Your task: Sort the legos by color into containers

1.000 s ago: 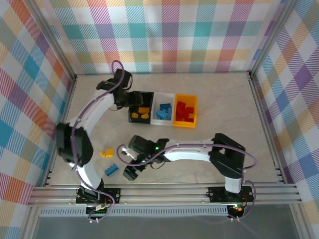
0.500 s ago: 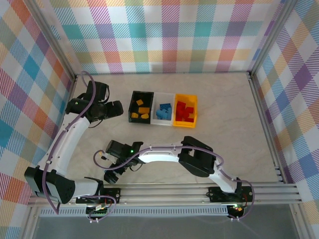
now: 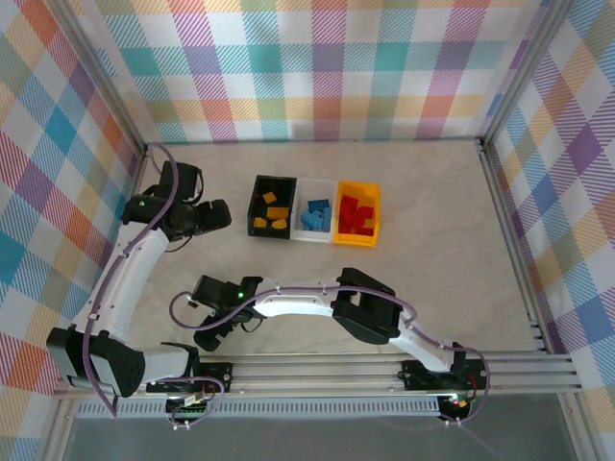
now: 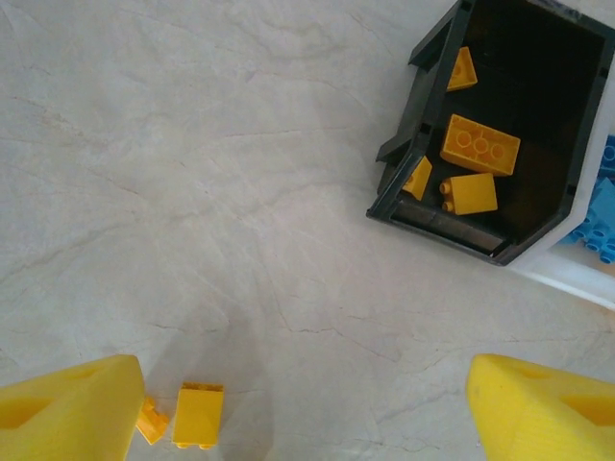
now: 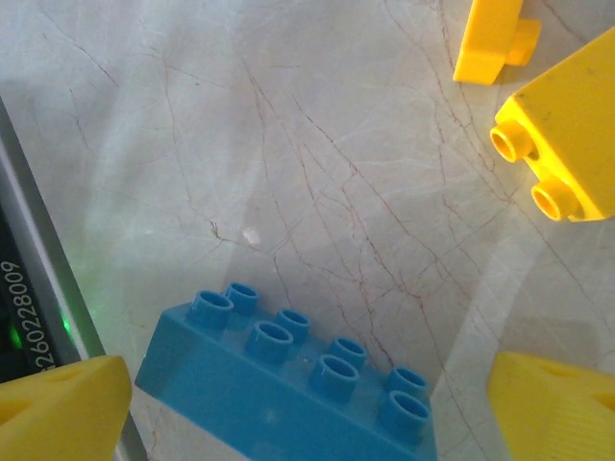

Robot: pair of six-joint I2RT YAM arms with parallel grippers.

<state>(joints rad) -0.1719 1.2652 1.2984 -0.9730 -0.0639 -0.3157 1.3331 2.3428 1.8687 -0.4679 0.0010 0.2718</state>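
Note:
Three bins stand in a row: the black bin (image 3: 272, 181) holds yellow bricks (image 3: 272, 215), the white bin (image 3: 317, 184) blue ones, and the yellow-orange bin (image 3: 358, 188) red ones. My left gripper (image 3: 213, 217) hangs open and empty left of the black bin (image 4: 415, 182), with two loose yellow bricks (image 4: 197, 415) low left in its wrist view. My right gripper (image 3: 207, 334) is open near the front rail. A blue eight-stud brick (image 5: 288, 389) lies flat on the table between its fingers (image 5: 60, 408). Two yellow bricks (image 5: 567, 130) lie beyond it.
The aluminium front rail (image 3: 317, 370) runs close to the right gripper, and its black edge (image 5: 29, 288) appears at the left of the right wrist view. The right arm (image 3: 307, 303) stretches across the front of the table. Checked walls close in the back and sides.
The left gripper has swung from over the black bin out to its left. The right arm has swept leftward, and its gripper now stands over the blue brick.

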